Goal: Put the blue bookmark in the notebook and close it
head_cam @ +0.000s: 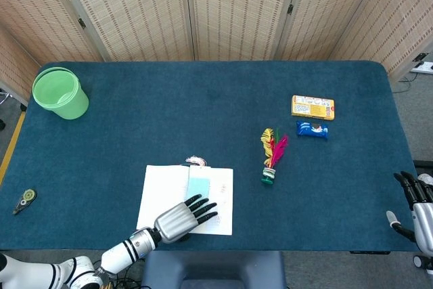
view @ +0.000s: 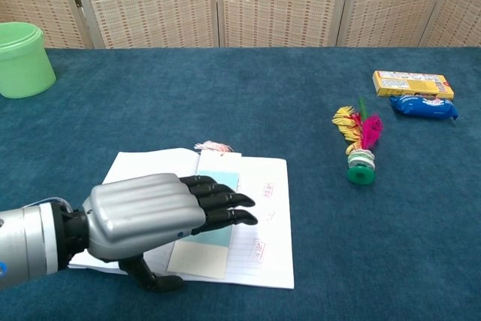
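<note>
No text legible anywhere. Yellow box (view: 412, 83), far right on the tabletop (view: 248, 95): printed lettering on its top face, too small to read. Blue wrapper (view: 423, 107) just in front of the yellow box: white marks, unreadable. Open notebook (view: 259, 208), well left of the yellow box: small red marks on the right page, not decipherable.

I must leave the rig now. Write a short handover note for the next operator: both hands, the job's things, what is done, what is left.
Left hand: empty, fingers stretched flat over the open notebook.
Right hand: empty, at the table's near right edge, away from the job.
Blue bookmark: lying on the notebook near the fold, its pink tassel sticking out past the top edge.
Done: bookmark is in.
Left: close the notebook.
</note>
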You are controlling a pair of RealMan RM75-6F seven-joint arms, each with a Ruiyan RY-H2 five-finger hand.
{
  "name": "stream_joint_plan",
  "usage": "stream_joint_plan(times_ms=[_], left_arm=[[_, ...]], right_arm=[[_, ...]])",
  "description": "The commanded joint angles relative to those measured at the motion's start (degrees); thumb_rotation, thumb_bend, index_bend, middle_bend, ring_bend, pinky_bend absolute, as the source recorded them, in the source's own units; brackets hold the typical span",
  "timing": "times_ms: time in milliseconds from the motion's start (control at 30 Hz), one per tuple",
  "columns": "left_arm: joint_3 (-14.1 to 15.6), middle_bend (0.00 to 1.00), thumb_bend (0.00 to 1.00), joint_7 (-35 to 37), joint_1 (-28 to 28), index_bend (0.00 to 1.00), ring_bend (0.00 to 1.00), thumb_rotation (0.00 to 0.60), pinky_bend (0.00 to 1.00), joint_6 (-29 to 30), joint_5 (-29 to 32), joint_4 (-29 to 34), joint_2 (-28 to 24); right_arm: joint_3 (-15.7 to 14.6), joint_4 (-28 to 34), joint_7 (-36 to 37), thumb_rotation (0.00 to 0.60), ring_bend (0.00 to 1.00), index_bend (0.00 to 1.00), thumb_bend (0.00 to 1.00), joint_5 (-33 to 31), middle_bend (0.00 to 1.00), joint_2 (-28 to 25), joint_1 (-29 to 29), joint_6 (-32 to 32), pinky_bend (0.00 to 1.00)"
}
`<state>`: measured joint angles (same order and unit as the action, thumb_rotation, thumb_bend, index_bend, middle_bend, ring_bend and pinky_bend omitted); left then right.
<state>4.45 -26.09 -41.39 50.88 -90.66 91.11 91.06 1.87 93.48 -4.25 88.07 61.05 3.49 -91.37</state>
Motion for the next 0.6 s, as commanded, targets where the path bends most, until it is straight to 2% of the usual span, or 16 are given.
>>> stream_joint_plan(times_ms=[33,233,600], left_arm=[[0.0,0.02,0.32,1.1,0.3,0.07,0.00,0.600,0.11,0.5,0.4,1.7,-1.9],[0.4,0.02,0.32,2.7,1.9,0.07,0.00,0.600,0.11,3.1,0.7,2.8,-6.4],[3.6,0.02,0.31,3.9,4.6,0.07,0.00,0.600,0.11,6.0,-2.3,1.5,-8.9]], right_arm=[[0.0,0.0,0.0,0.600,0.20,0.14,0.20,0.1,0.13,0.0,0.0,-0.1,0.22],[0.0,0.0,0.1,0.600,0.20,0.14,0.20,0.3,0.13,-0.1,0.0,-0.3,0.22],[-0.1,0.6,-0.6,0.600,0.20,0.14,0.20,1.0,0.13,0.0,-0.3,-0.1,0.22]])
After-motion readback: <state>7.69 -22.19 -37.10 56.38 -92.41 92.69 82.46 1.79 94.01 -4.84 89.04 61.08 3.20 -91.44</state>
